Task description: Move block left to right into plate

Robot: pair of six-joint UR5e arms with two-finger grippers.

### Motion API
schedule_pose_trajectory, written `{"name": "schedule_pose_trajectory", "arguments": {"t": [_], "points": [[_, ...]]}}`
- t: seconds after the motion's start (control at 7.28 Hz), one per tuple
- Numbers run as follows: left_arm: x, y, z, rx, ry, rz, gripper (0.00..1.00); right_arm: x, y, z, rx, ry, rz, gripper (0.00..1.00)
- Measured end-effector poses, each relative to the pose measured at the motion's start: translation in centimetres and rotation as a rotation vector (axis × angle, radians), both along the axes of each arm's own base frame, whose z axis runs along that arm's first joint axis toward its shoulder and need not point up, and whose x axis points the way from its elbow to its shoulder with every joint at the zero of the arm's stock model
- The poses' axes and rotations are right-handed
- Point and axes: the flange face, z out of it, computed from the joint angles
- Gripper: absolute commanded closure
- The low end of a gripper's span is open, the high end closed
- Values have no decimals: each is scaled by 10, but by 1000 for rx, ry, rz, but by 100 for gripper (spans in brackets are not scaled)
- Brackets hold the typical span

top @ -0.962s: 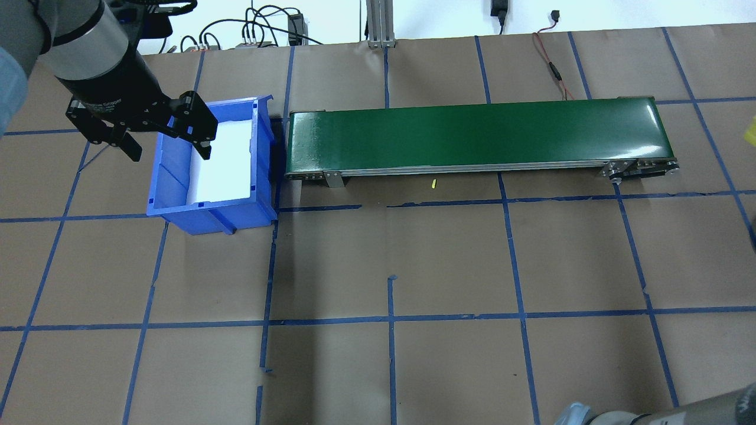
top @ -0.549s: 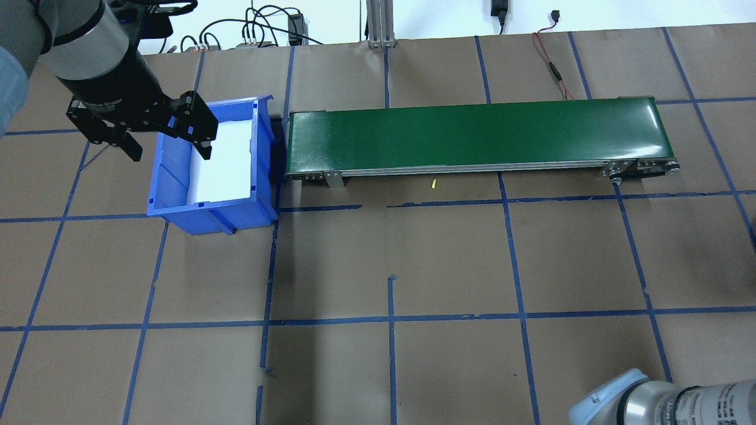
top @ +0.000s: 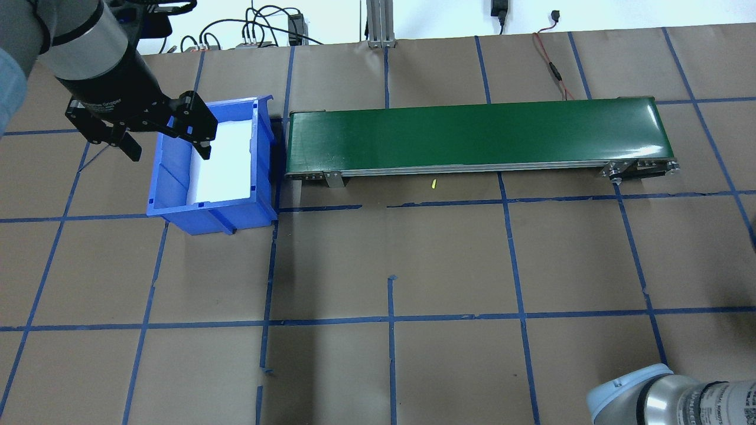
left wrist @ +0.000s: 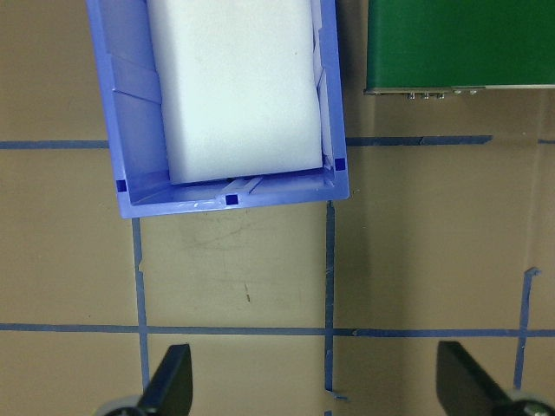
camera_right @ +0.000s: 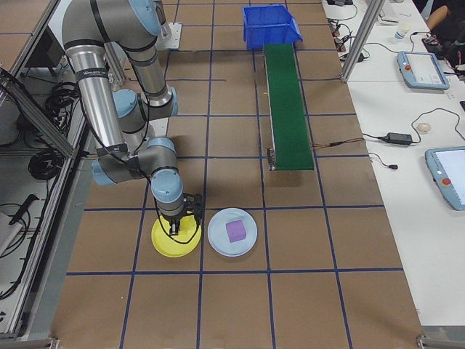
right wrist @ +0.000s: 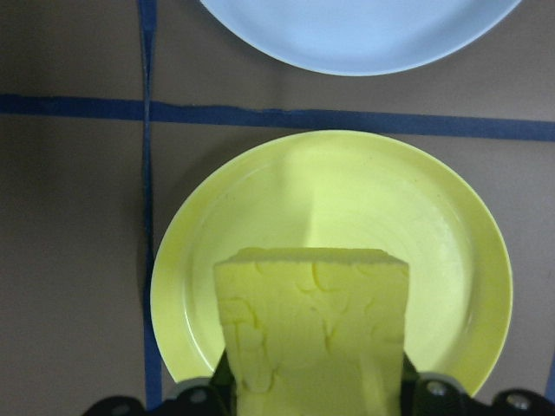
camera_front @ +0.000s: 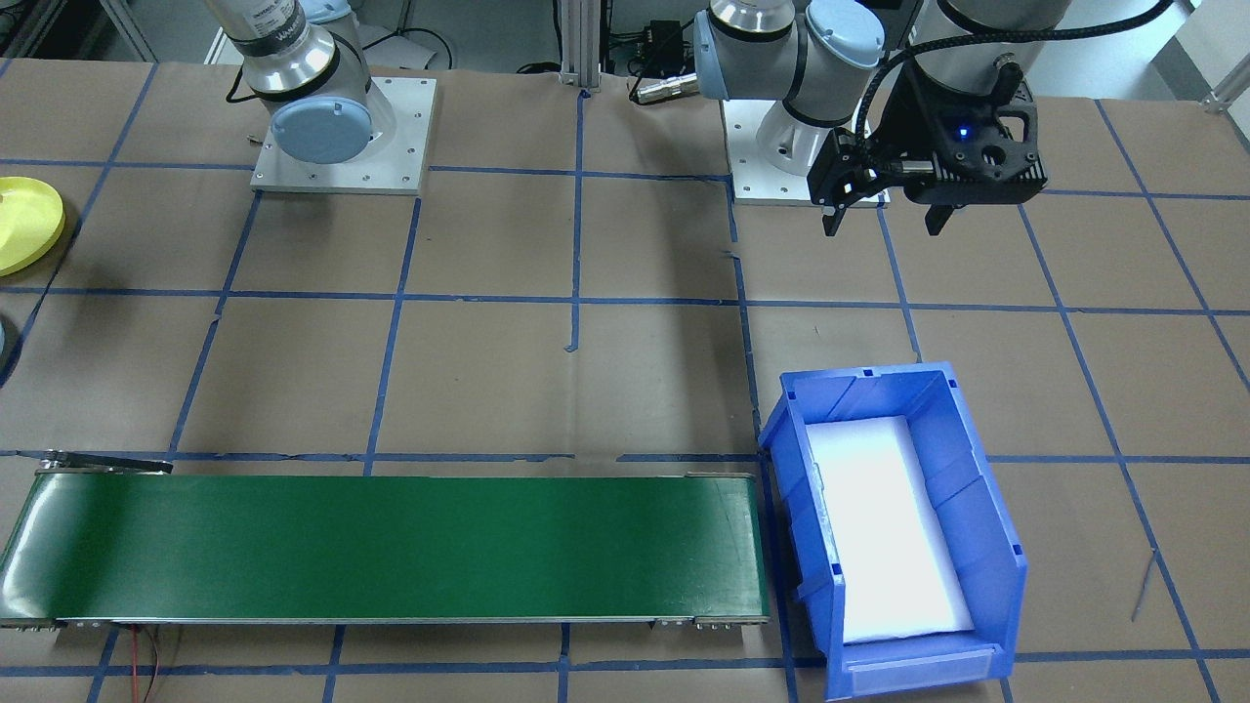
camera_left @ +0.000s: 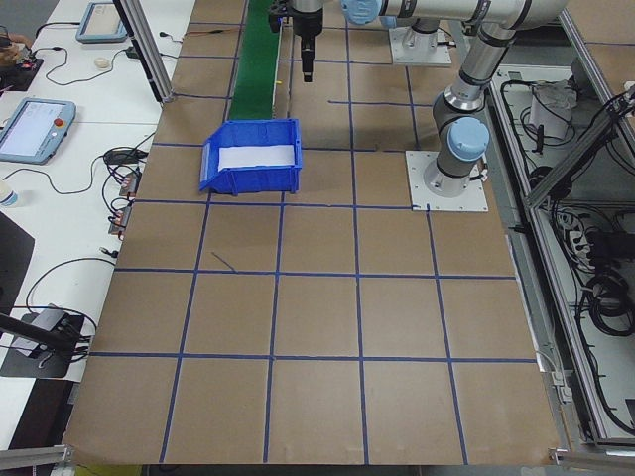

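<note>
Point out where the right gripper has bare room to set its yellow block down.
The yellow plate below the right gripper is bare. The blue plate beside it already holds a purple block. Bare table lies beyond.

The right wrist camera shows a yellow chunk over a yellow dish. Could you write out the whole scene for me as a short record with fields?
Right pincer: shut on the yellow block, above the yellow plate
Yellow plate: nothing lying on it
Pale blue plate: beside the yellow one, with a purple block on it
Left pincer: open, holds nothing, near the blue bin
Blue bin: white foam pad inside
Green conveyor belt: bare, one end beside the bin
</note>
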Motion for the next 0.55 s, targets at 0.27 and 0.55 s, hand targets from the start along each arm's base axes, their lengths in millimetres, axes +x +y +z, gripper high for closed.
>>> {"name": "schedule_pose_trajectory", "arguments": {"t": [0.27,0.55], "points": [[0,0,0,0,0,0,0,-1,-3,2,-30,-3,9,0],[0,0,0,1,0,0,0,5,-26,14,-52,20,75,0]]}}
